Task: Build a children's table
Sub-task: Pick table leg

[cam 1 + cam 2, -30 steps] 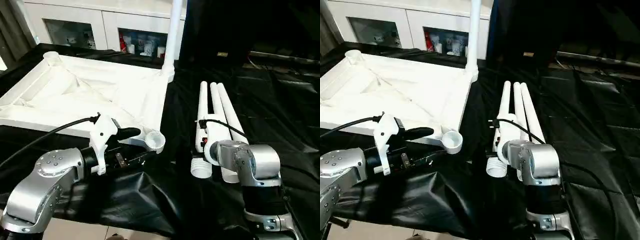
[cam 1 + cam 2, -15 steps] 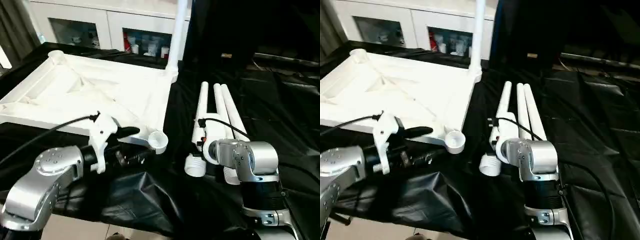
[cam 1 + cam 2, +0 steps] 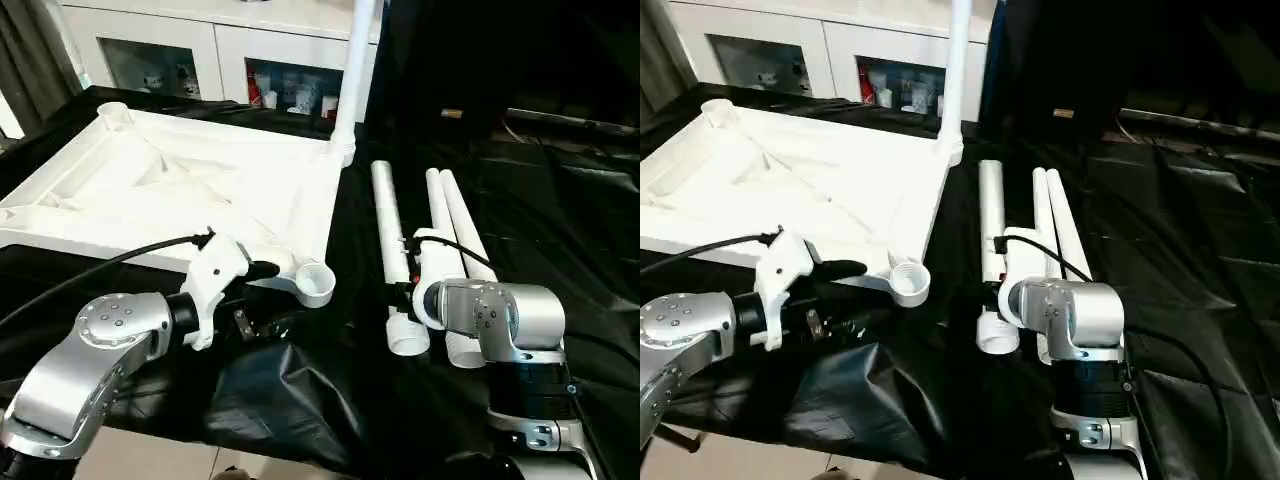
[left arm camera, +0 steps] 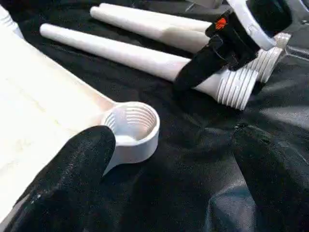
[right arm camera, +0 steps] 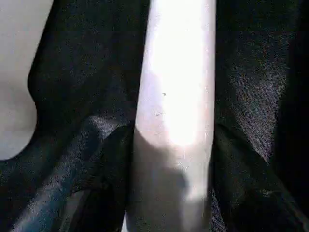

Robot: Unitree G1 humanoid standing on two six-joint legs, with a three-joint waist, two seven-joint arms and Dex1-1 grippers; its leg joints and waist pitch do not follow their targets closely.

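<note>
One tabletop [image 3: 200, 190]; four legs [image 3: 395, 250]

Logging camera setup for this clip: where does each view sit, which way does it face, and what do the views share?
Left and right eye views: head, looking down over both silver forearms at the tabletop and three loose legs.
Left wrist view: along the left gripper, open, at the corner socket; right gripper on a leg.
Right wrist view: down at that leg, close.
Shared: that leg.

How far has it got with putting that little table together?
One leg already stands in the far corner of the upturned tabletop. The right gripper has its fingers around a second leg lying on the black cloth. Two more legs lie beside it. The near corner socket is open, with the left gripper open beside it.
</note>
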